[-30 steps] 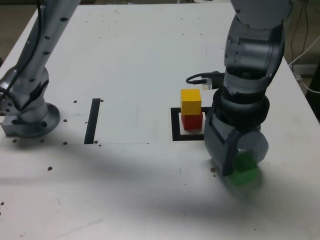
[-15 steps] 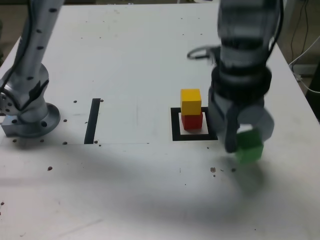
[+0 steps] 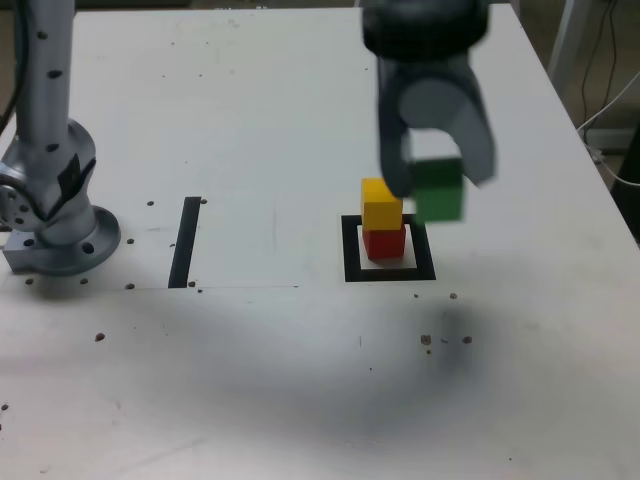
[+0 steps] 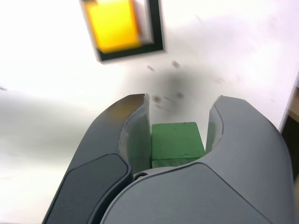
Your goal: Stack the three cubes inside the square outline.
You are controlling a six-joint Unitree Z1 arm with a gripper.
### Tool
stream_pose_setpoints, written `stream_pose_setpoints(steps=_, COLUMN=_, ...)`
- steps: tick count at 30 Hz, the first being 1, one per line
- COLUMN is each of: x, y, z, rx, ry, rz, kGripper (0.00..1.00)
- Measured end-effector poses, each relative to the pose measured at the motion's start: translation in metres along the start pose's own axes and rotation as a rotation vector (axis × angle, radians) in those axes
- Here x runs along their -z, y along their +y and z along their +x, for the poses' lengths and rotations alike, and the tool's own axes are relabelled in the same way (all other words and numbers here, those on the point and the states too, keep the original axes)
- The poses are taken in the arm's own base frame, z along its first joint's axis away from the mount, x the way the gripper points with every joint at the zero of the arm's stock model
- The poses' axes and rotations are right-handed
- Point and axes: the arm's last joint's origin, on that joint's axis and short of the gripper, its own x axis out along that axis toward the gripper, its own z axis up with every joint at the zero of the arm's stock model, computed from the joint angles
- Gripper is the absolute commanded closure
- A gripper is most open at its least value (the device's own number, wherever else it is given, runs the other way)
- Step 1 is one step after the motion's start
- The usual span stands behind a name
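Hanging beside yellow cube [image 3: 381, 201], green cube [image 3: 438, 190] clears table [image 3: 250, 120].

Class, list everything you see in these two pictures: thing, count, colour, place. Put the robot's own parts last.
green cube: one, green, held off the table in the gripper, beside the stack on the exterior view's right.
yellow cube: one, yellow, on top of the red cube.
red cube: one, red, inside the square outline.
square outline: one, black tape with white centre, mid-table.
tape strip: one, black, straight, on the exterior view's left.
table: one, white, speckled with dark specks.
cables: pale, beyond the table's right edge.
arm base: one, grey, exterior view's left.
gripper: one, grey, shut on the green cube.
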Motion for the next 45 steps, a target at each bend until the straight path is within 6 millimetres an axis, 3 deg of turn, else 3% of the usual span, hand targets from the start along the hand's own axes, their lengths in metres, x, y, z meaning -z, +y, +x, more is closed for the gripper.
stream_pose_setpoints(steps=13, x=0.013, y=0.066, z=0.019, rx=-0.09, ry=0.121, rz=-0.103, kGripper=1.0)
stream_pose_setpoints(steps=20, x=0.008, y=0.076, z=0.031, rx=-0.091, ry=0.15, rz=-0.101, kGripper=1.0)
stream_pose_setpoints(steps=39, x=0.011, y=0.074, z=0.042, rx=-0.048, ry=0.179, rz=-0.072, kGripper=0.98)
stream_pose_setpoints(steps=45, x=0.01, y=0.073, z=0.041, rx=-0.035, ry=0.177, rz=-0.07, kGripper=0.91)
